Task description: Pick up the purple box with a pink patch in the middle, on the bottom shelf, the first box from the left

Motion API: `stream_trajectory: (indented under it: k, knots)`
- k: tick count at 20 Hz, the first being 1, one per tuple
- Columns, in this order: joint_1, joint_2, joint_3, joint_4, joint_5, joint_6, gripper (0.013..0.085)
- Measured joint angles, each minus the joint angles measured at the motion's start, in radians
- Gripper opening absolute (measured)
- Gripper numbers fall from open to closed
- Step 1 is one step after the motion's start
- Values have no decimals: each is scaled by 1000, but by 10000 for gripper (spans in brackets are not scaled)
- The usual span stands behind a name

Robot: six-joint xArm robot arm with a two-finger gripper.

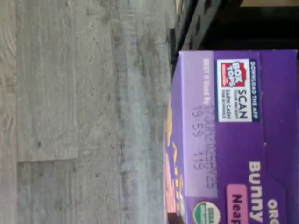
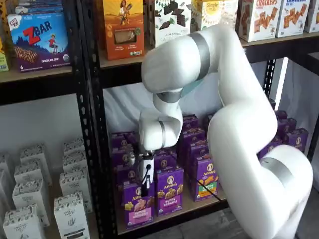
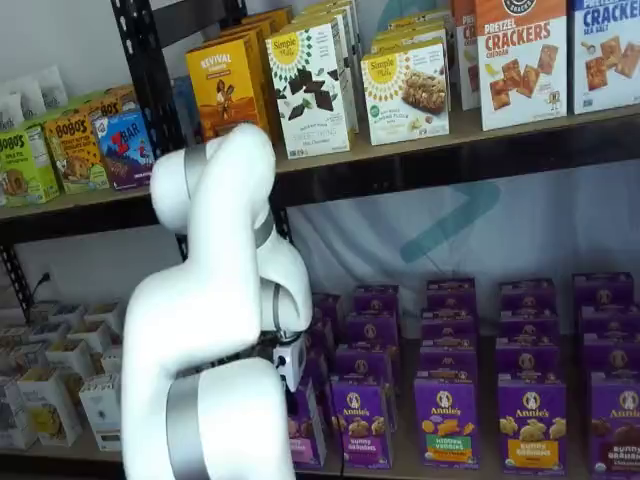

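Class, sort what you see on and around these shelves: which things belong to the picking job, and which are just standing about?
Part of the job:
- the purple box with the pink patch
- the bottom shelf it stands on
- the gripper, jaws closed on the box top

Just standing about:
- the neighbouring purple box
- the orange box
- the cracker boxes
- the white cartons

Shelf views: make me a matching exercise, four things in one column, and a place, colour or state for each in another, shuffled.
1. purple box
2. ZBar box
3. Revival box
4. pincer

a. blue
b. closed on the purple box's top
c. orange
d. front row of the bottom shelf

Pairs: 1-d, 2-a, 3-c, 4-b
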Motion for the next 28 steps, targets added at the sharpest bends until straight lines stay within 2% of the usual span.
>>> stream_trajectory:
  k: [5, 11, 18, 23, 25, 28]
  knots:
    - [-1, -88, 112, 28, -20, -30, 330]
    - [4, -188, 225, 28, -25, -27, 330]
    - [32, -322, 350, -3, -7, 32, 330]
    - [54, -422, 446, -70, -1, 117, 330]
    - [60, -464, 486, -74, -7, 126, 330]
    - [65, -531, 543, -50, -1, 111, 330]
